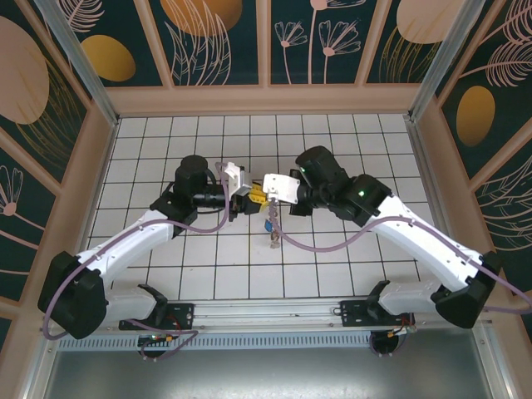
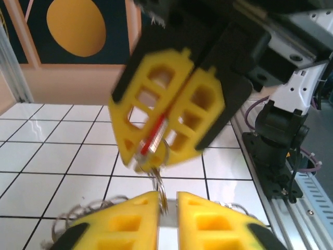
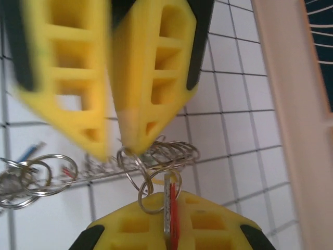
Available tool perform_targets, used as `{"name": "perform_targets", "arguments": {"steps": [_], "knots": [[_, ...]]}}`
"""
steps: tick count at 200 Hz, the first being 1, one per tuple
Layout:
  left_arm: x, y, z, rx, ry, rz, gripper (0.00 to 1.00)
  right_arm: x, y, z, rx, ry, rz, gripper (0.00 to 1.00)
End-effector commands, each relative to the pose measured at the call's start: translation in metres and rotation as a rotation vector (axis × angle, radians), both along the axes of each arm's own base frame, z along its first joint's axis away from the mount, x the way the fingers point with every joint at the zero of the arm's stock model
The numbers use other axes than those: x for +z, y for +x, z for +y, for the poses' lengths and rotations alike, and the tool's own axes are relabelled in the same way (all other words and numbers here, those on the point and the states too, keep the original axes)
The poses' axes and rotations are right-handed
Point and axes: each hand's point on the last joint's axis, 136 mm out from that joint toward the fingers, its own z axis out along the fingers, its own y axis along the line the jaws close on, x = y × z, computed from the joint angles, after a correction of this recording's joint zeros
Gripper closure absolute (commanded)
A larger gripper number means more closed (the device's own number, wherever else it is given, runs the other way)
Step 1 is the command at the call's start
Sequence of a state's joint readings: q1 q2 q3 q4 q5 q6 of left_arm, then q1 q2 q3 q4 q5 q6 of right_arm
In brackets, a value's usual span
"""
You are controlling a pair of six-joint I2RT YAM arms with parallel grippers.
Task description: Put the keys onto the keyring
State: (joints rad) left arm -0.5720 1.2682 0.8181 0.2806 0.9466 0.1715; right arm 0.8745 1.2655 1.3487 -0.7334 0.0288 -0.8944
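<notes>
— Two grippers meet mid-air. What do they hold?
— Right gripper (image 3: 169,211) pinches the red key (image 3: 173,214). Left gripper (image 2: 167,200) stands narrow around the keyring (image 2: 162,191); with the blur, I cannot tell if it grips. Other keys (image 1: 273,230) dangle below, unclear.

Wall panels (image 1: 332,41): painted flowers and discs, no lettering.
Arm casings (image 1: 420,237): no legible label or number.
Base rail (image 1: 266,309): no legible marking.
Tiles (image 1: 158,278): plain.
</notes>
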Motion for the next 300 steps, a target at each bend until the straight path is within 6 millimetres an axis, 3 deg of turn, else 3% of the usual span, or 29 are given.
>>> {"name": "perform_targets", "arguments": {"steps": [1,26,74,86,114,144,180,211,231,270,300], "knots": [[0.009,0.007,0.011,0.075,-0.029,0.044,0.74,0.031,0.024,-0.017,-0.019,-0.168,-0.227,1.0],[0.02,0.015,0.042,0.213,-0.074,0.058,0.52,0.049,0.039,-0.019,-0.007,-0.261,-0.384,1.0],[-0.007,0.054,0.11,0.667,-0.03,0.12,0.25,0.083,0.045,-0.006,0.061,-0.312,-0.647,1.0],[-0.01,0.068,0.129,0.786,-0.047,0.143,0.02,0.093,0.045,-0.002,0.07,-0.306,-0.689,1.0],[-0.019,0.1,0.186,1.13,-0.066,0.199,0.01,0.124,0.043,0.003,0.071,-0.253,-0.736,1.0],[-0.02,0.108,0.212,1.244,-0.095,0.202,0.01,0.138,0.04,0.009,0.08,-0.194,-0.709,1.0],[-0.026,0.114,0.246,1.371,-0.132,0.222,0.01,0.103,0.036,0.033,0.103,-0.087,-0.545,1.0],[-0.029,0.118,0.291,1.535,-0.127,0.207,0.01,0.062,0.018,0.085,0.177,0.072,-0.337,1.0],[-0.032,0.118,0.319,1.632,-0.158,0.24,0.01,0.03,0.007,0.122,0.232,0.079,-0.235,1.0],[-0.042,0.115,0.354,1.758,-0.164,0.296,0.01,0.001,-0.003,0.185,0.252,0.121,-0.091,1.0],[-0.04,0.115,0.359,1.736,-0.11,0.258,0.01,-0.022,0.003,0.203,0.241,0.15,0.035,1.0]]}}
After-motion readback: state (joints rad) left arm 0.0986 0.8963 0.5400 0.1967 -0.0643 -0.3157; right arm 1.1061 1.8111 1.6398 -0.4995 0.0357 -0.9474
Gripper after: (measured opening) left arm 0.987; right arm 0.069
